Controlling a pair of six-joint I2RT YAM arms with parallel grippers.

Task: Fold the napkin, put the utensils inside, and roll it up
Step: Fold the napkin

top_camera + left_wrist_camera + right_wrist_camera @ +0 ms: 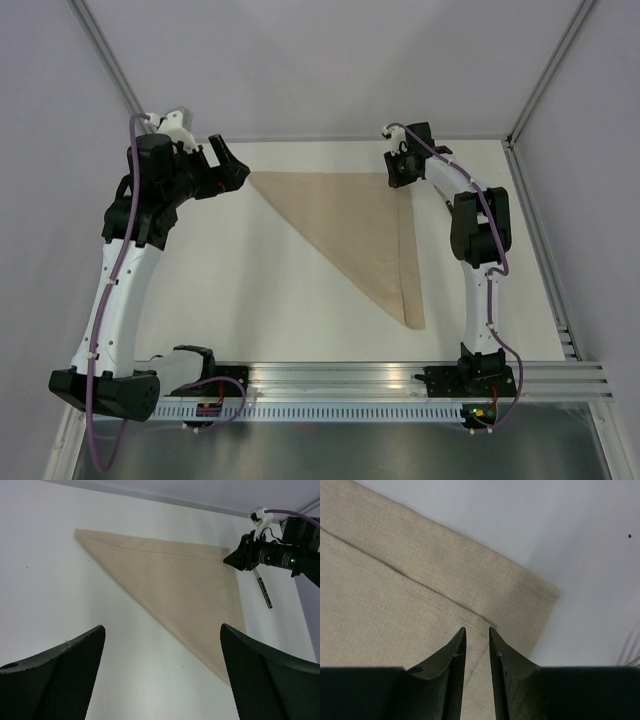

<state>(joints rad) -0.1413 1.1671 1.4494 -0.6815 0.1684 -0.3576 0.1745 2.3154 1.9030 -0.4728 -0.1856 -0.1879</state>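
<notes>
The tan napkin (360, 225) lies flat on the white table (250, 300), folded into a triangle with its point toward the near edge. My left gripper (232, 165) is open and empty, held above the table just left of the napkin's far left corner; the napkin (175, 580) fills only part of its view. My right gripper (397, 175) is over the napkin's far right corner (395, 580), its jaws only a narrow gap apart with flat cloth showing between them (476, 628). One dark utensil (265, 592) lies on the table right of the napkin, beside the right gripper (232, 559).
A metal rail (400, 380) with the arm bases runs along the near edge. White walls and frame posts (545, 70) close in the far side and the right.
</notes>
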